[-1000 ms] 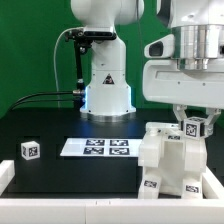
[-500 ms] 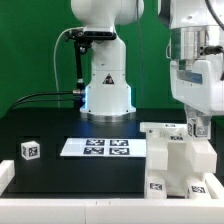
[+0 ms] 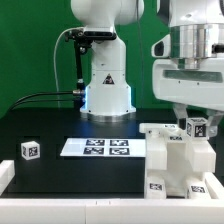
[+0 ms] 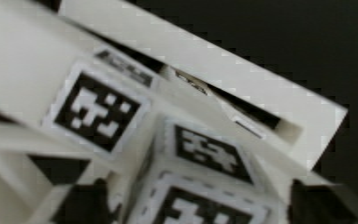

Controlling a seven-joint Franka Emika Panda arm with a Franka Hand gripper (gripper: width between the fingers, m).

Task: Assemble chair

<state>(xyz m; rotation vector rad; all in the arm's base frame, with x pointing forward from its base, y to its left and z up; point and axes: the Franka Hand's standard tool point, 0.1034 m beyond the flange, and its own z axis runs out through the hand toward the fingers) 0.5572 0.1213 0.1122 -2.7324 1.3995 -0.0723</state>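
The fingers (image 3: 180,112) are wide apart, one on each side of the block (image 3: 197,127) on top of the chair (image 3: 175,160), holding nothing. The chair sits by the front edge of the bench (image 3: 60,125) at the exterior view's right, just beside the marker board (image 3: 97,147). A cube (image 3: 30,150) lies well apart, with bare bench around it.

The black table (image 3: 40,125) carries four items. The chair (image 3: 170,160), a blocky white tagged assembly, stands directly below the gripper (image 3: 194,122). The marker board (image 3: 97,147) lies flat to the exterior view's left of the gripper, near the chair. A small white tagged cube (image 3: 30,150) sits to the exterior view's left of the board, well apart from the gripper. The arm's base (image 3: 107,95) stands behind the board.
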